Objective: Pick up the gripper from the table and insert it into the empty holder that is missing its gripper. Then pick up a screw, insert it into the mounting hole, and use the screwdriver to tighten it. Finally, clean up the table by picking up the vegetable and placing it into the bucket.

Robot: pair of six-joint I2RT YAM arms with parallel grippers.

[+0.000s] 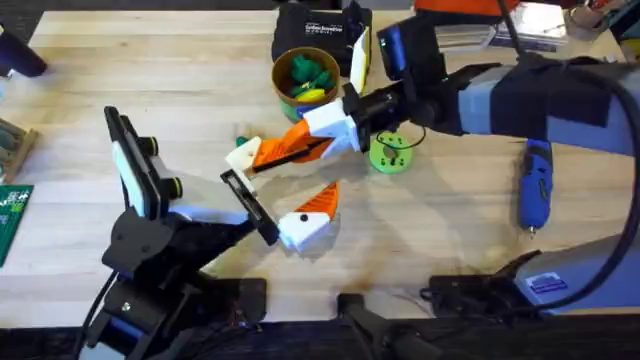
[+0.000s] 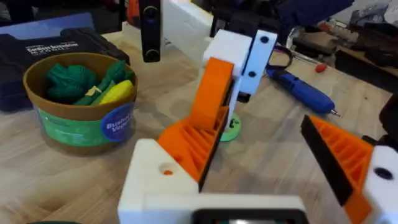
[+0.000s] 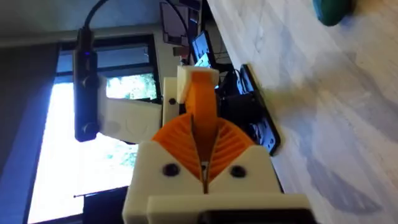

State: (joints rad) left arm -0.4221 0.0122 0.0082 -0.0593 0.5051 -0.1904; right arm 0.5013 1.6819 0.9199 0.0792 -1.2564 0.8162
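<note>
My right gripper [image 1: 305,147] reaches across the table's middle, shut on the orange wedge of the loose gripper [image 1: 262,152], whose white block [image 2: 155,186] hangs beside the far end of the holder [image 1: 250,205], the black bar on my left arm's hand. My left gripper [image 1: 285,205] is open, with a single orange finger [image 2: 345,158] mounted. In the right wrist view my shut orange fingers [image 3: 186,134] clamp the wedge. The dark green vegetable [image 3: 333,9] lies on the table [image 1: 440,230]. The bucket [image 1: 277,72] stands behind, and the blue screwdriver [image 1: 535,185] lies at the right. A screw is too small to make out.
The bucket [image 2: 68,127] holds frilly green and yellow toy food. A lime-green disc [image 1: 390,155] lies under my right arm. A black case [image 1: 310,35] sits behind the bucket, and a green circuit board [image 1: 10,215] lies at the left edge.
</note>
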